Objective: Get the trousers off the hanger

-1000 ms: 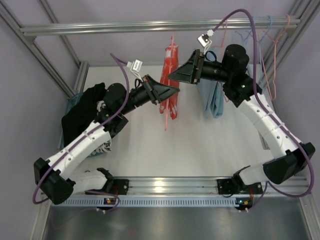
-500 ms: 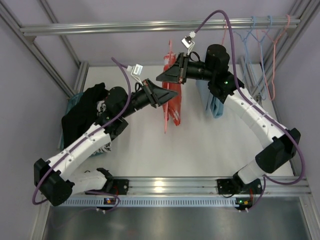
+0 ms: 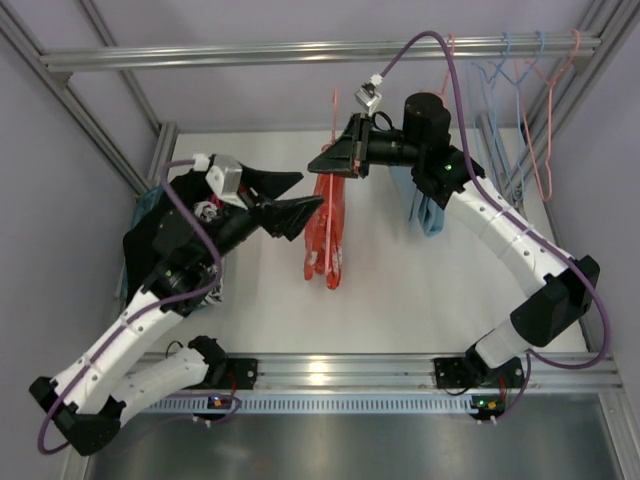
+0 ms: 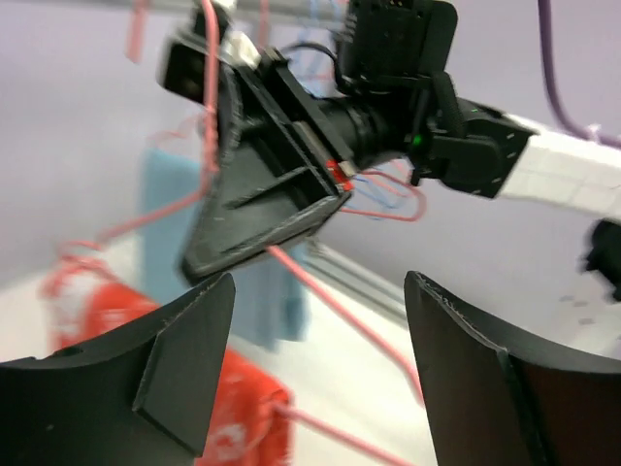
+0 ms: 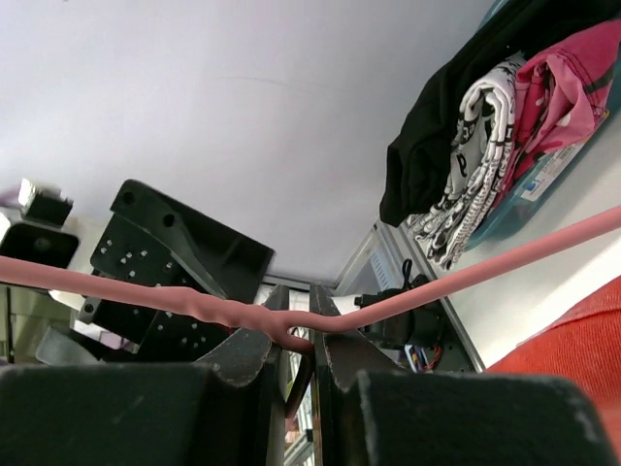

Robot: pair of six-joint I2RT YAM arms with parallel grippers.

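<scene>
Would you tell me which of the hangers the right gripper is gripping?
The pink hanger carrying the orange-red trousers: the right gripper is shut on its neck. The other hangers hang untouched, further right.

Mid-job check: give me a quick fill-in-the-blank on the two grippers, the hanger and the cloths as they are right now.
1. The right gripper has its jaws ____ on the pink hanger.
2. The left gripper has its jaws ____, with nothing between them.
3. The orange-red trousers hang on the ____.
4. In the top view, the light blue cloth is partly hidden by the ____ arm.

Missing words: shut; open; hanger; right.
</scene>
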